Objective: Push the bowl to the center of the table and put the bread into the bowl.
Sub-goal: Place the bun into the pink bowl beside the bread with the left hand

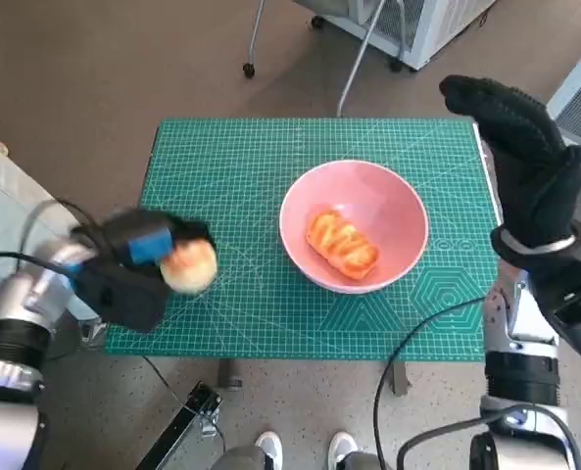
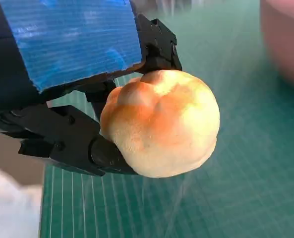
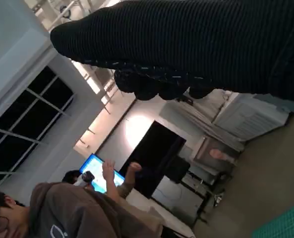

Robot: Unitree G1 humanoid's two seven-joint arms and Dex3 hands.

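The pink bowl [image 1: 354, 225] stands right of the middle of the green mat [image 1: 241, 176], with a glazed bread [image 1: 343, 244] lying inside it. My left hand [image 1: 138, 259] is over the mat's left part and holds a round golden bun [image 1: 189, 265], seen close in the left wrist view as the bun [image 2: 161, 124] gripped by black fingers [image 2: 72, 141]. An edge of the bowl [image 2: 285, 39] shows beyond it. My right hand [image 1: 525, 162] is raised off the table's right edge, fingers stretched, holding nothing; the glove [image 3: 201, 44] covers the top of that wrist view.
The mat covers the small table [image 1: 486, 166]. Chair legs [image 1: 354, 69] and a white unit [image 1: 417, 24] stand beyond the far edge. Cables [image 1: 417, 333] hang by the front. Shoes [image 1: 305, 448] show below. A person [image 3: 52, 208] sits in the room in the right wrist view.
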